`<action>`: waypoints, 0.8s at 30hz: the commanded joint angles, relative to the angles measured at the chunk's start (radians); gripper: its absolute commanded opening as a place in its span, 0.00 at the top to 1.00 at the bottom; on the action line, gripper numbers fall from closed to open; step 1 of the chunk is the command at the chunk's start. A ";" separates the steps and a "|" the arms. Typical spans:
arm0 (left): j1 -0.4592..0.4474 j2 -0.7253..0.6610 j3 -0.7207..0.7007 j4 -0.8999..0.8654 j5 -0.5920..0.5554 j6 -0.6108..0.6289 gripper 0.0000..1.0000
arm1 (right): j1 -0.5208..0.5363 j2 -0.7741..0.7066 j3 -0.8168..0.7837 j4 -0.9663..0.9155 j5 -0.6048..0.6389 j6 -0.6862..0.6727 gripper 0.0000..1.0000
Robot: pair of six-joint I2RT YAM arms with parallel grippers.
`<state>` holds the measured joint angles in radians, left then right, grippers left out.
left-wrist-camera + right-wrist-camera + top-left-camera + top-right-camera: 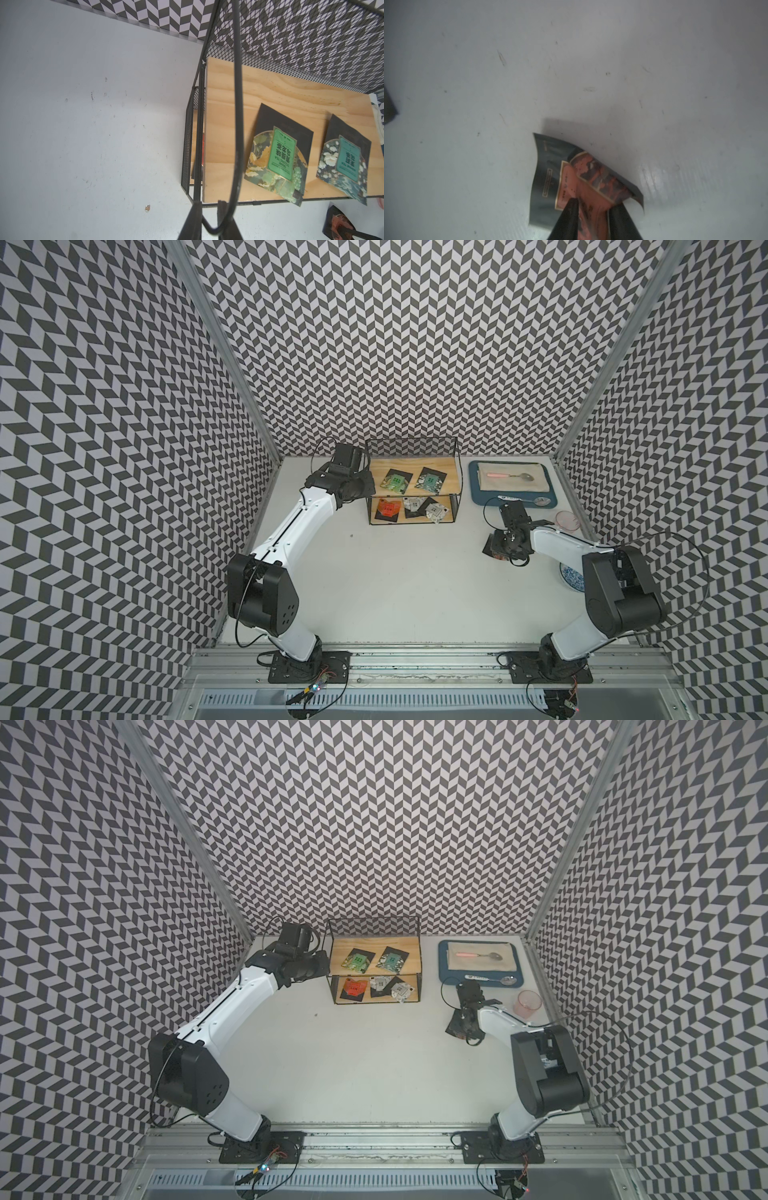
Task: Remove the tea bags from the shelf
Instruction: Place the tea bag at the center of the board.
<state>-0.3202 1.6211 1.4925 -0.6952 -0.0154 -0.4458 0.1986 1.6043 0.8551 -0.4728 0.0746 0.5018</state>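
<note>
Tea bags (430, 480): five on the shelf (384, 472), one off it under my right gripper (595, 203).

From the right wrist I see the loose sachet (571, 176), orange-red and curled, on the table (488, 83) well to the right of the shelf. The jaws stand parted either side of it, and its print is too blurred to read. In both top views the gripper hides most of it. My left gripper (208, 204) hangs at the shelf's left end, jaws a narrow gap apart on nothing, with the shelf's wire frame crossing that view. On the upper board the green sachet (278, 153) reads, upside down, "OOLONG TEA" beside Chinese characters, and the teal sachet (345, 158) ends in "TEA". The lower board's red sachet (388, 509) and two white sachets (436, 512) are too small to read.
</note>
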 commanded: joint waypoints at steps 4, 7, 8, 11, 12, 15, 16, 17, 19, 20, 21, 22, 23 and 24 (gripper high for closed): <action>-0.010 0.006 0.020 -0.006 0.012 -0.005 0.82 | -0.006 0.002 -0.011 0.046 0.020 -0.008 0.55; -0.010 0.006 0.018 -0.006 0.012 -0.006 0.82 | -0.007 -0.013 0.005 0.023 0.032 -0.001 0.49; -0.010 0.006 0.018 -0.007 0.012 -0.006 0.82 | -0.006 -0.024 0.015 0.009 0.039 0.003 0.46; -0.009 0.003 0.014 -0.006 0.014 -0.006 0.82 | -0.007 -0.072 0.061 -0.040 0.067 0.018 0.35; -0.010 0.003 0.012 -0.006 0.014 -0.005 0.82 | -0.007 -0.088 0.080 -0.057 0.076 0.024 0.32; -0.010 0.000 0.008 -0.004 0.013 -0.007 0.82 | -0.001 -0.137 0.149 -0.115 0.098 0.030 0.28; -0.009 -0.001 0.005 -0.003 0.014 -0.007 0.82 | 0.002 -0.150 0.176 -0.130 0.104 0.030 0.28; -0.010 -0.003 0.003 0.000 0.013 -0.007 0.82 | 0.016 -0.165 0.208 -0.147 0.117 0.026 0.28; -0.009 -0.003 0.000 0.002 0.015 -0.008 0.82 | 0.058 -0.190 0.275 -0.169 0.153 0.014 0.27; -0.010 -0.005 0.000 0.002 0.015 -0.010 0.82 | 0.083 -0.197 0.311 -0.181 0.166 0.009 0.27; -0.009 -0.004 -0.001 0.003 0.015 -0.008 0.82 | 0.113 -0.202 0.347 -0.193 0.184 0.009 0.26; -0.010 -0.006 -0.003 0.006 0.017 -0.009 0.82 | 0.139 -0.204 0.377 -0.204 0.202 0.009 0.26; -0.010 -0.007 -0.003 0.005 0.017 -0.009 0.82 | 0.170 -0.205 0.414 -0.215 0.220 0.009 0.26; -0.010 -0.006 -0.003 0.005 0.017 -0.009 0.82 | 0.201 -0.205 0.451 -0.223 0.237 0.005 0.26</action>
<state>-0.3202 1.6211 1.4925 -0.6949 -0.0158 -0.4458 0.3351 1.4220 1.2343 -0.6502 0.2348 0.5159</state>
